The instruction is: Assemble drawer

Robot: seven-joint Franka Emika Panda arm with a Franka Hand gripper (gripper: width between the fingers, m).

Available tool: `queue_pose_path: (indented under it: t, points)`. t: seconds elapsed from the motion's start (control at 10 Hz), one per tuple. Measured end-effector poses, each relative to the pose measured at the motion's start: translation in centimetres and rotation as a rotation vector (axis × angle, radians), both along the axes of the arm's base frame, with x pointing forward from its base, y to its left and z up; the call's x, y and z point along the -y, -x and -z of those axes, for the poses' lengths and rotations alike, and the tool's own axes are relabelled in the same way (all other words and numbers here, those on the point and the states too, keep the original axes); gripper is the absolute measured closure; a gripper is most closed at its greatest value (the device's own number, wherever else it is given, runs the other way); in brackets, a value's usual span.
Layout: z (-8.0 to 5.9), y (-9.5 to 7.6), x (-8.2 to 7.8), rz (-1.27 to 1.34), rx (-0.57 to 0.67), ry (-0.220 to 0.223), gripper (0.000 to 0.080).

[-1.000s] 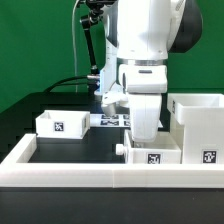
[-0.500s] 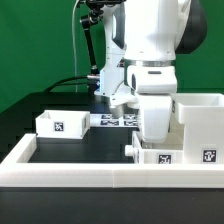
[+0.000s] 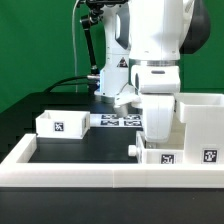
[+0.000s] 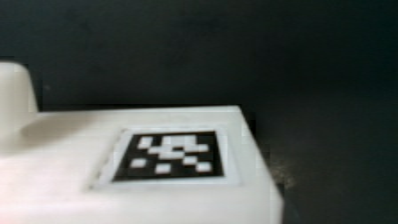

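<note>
In the exterior view my gripper (image 3: 155, 138) reaches straight down onto a small white tray (image 3: 162, 157) with a tag on its front and a knob (image 3: 135, 148) on its side. The tray sits on the black table, right against the tall white housing (image 3: 200, 118) on the exterior view's right. My fingertips are hidden behind the tray wall, and the tray moves with my hand. A second small tray (image 3: 60, 124) stands apart on the exterior view's left. The wrist view shows the held tray's white face (image 4: 63, 150) and its tag (image 4: 173, 157) very close.
The marker board (image 3: 113, 120) lies flat on the table behind my hand. A low white rail (image 3: 90, 172) edges the table's front and the exterior view's left side. Black cables hang at the back by the green wall.
My hand has moved toward the exterior view's right and the small tray has slid with it, closing up against the housing.
</note>
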State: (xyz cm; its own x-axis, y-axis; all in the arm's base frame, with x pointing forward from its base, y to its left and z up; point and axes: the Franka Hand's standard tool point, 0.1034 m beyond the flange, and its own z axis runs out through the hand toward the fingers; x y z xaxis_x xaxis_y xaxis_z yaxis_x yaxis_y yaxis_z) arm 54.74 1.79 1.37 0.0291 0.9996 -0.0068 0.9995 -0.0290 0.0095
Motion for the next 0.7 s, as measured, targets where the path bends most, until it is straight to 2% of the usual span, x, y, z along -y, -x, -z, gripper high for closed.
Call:
queue_pose_path:
  t: [0.2,0.3,0.4,0.6,0.7]
  points:
    - [0.1,0.1,0.2,0.004,-0.003,0.001,0.0758]
    - [0.0,0.0,0.4,0.007,-0.002,0.001,0.0527]
    - [-0.3,-0.1,0.3,0.007,0.002,0.000,0.0527]
    - [-1.8,-0.4,0.1,0.007,0.007,0.002,0.0207]
    - [-2.7,-0.6,0.3,0.009,0.002,0.006,0.0207]
